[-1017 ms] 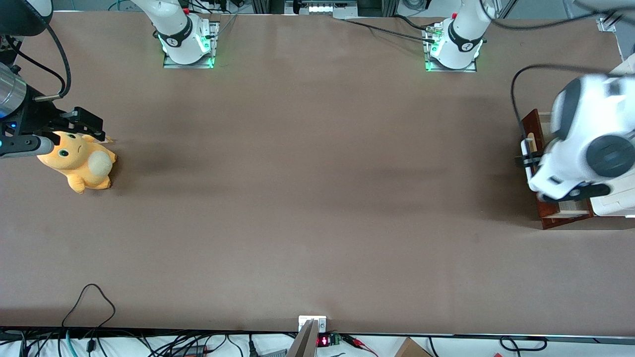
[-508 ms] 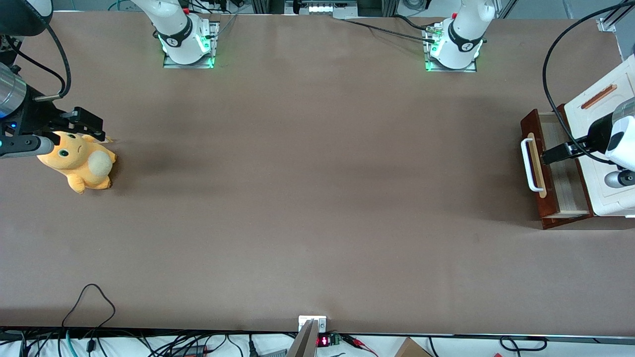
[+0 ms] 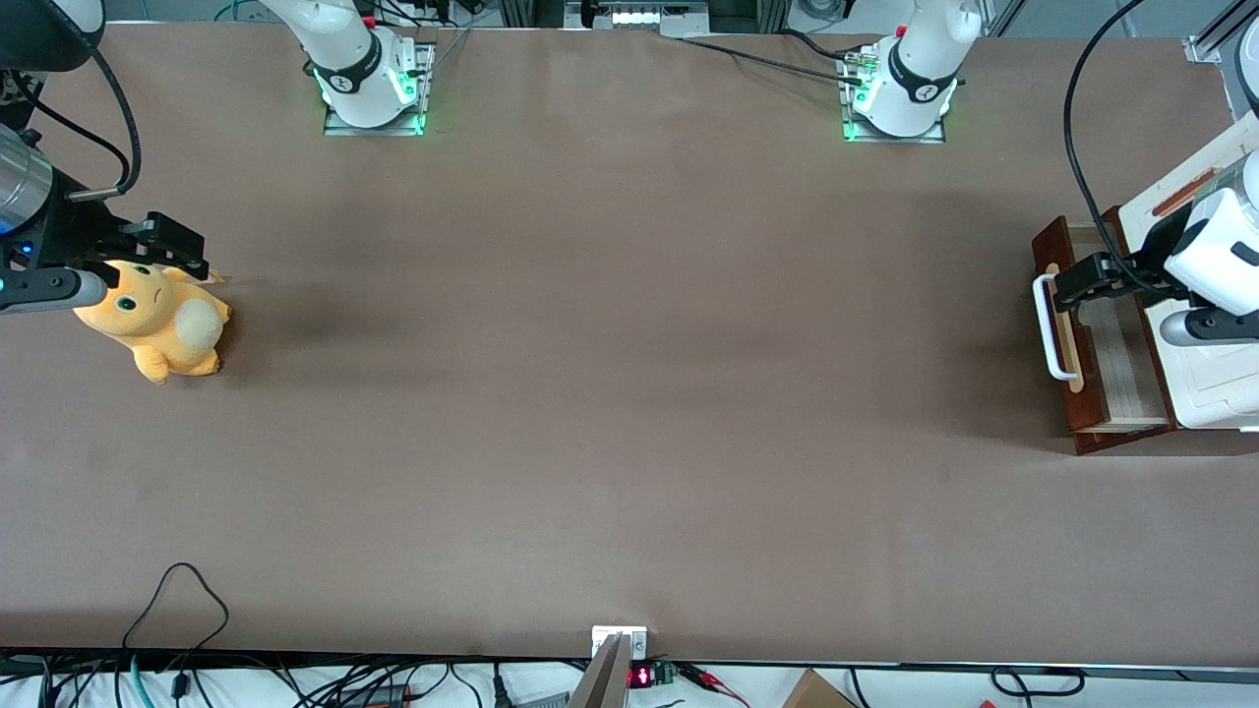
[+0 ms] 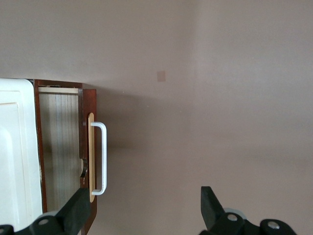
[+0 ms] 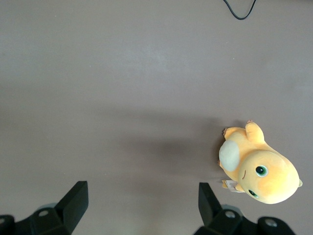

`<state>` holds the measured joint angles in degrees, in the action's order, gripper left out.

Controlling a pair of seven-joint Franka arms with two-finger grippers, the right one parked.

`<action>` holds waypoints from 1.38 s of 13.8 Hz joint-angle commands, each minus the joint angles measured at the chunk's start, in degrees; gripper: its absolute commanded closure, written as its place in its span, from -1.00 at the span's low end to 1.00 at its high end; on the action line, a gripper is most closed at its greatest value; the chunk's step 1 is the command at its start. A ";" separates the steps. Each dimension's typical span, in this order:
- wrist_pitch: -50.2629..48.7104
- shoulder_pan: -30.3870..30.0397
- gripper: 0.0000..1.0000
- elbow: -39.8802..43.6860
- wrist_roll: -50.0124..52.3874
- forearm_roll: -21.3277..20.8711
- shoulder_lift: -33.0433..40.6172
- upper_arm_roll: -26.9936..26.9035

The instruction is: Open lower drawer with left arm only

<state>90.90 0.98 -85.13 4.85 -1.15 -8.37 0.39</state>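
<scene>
**Item: lower drawer** (image 3: 1109, 344). It sits at the working arm's end of the counter (image 3: 629, 393), under a white box top (image 3: 1215, 383). From here I judge it already drawn part-way out, since the pale wood inside shows between the dark front and the box.

**Item: gripper** (image 3: 1070, 290) of the left arm (image 3: 1215, 251). It is released, with fingers spread wide and nothing held. It hangs over the drawer front at the end of the white handle (image 3: 1050, 329) farther from the front camera. In the wrist view the handle (image 4: 100, 156) lies between the two fingers (image 4: 73, 213).

**Risks, as I judge them:**
- A finger could come down on the drawer front instead of beside the bar, and jam.
- A grip near the bar's end could pull the drawer askew, so it binds.
- The arm's cable could drag over the box top.
- A hard pull could shift the whole unit.

**Writing:** I can read none. The small red display (image 3: 640, 676) at the counter's near edge is illegible.

**Other:** a yellow plush toy (image 3: 157, 320) lies toward the parked arm's end.
</scene>
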 commanded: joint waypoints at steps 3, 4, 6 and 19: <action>-2.57 -1.77 -1.00 -1.62 -5.46 5.28 2.82 -0.04; -2.48 -1.78 -1.00 -1.88 -5.55 5.37 3.00 0.04; -2.05 -1.69 -1.00 -4.07 -5.56 5.37 4.49 0.31; -0.81 -1.42 -1.00 -2.94 -5.56 2.65 5.03 0.66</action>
<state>89.93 -0.18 -88.38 0.60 2.51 -3.95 0.84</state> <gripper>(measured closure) 0.000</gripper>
